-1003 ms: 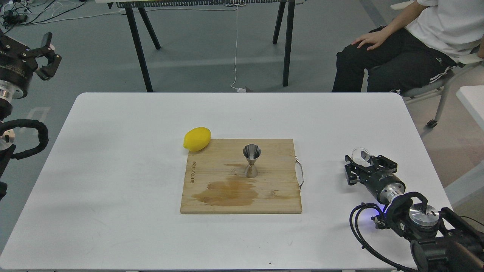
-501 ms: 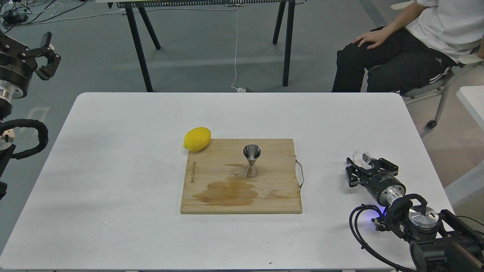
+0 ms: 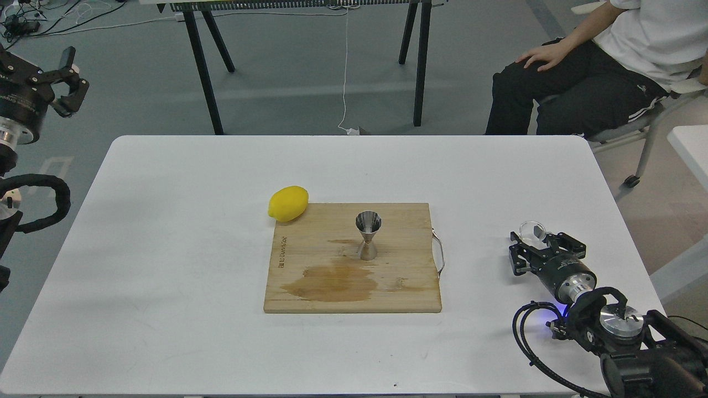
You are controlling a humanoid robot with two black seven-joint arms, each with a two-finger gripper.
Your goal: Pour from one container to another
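Observation:
The steel jigger (image 3: pixel 368 236) stands upright on the wooden cutting board (image 3: pixel 398 287), right of its middle. The clear glass cup (image 3: pixel 531 229) sits on the white table near the right edge, partly hidden behind my right gripper (image 3: pixel 543 243). That gripper lies low over the table with its fingers spread wide, open, and the cup is at their tips; I cannot tell whether they touch it. My left gripper (image 3: pixel 69 77) hangs open and empty off the table's far left.
A yellow lemon (image 3: pixel 288 203) rests at the board's back left corner. A brown wet stain (image 3: pixel 332 282) covers the board's front. The board has a metal handle (image 3: pixel 440 254) on its right side. A seated person (image 3: pixel 586 72) is beyond the table's far right.
My right gripper has drawn back a little toward the front right, and the glass cup has shifted the same way with it. The left gripper has barely shifted.

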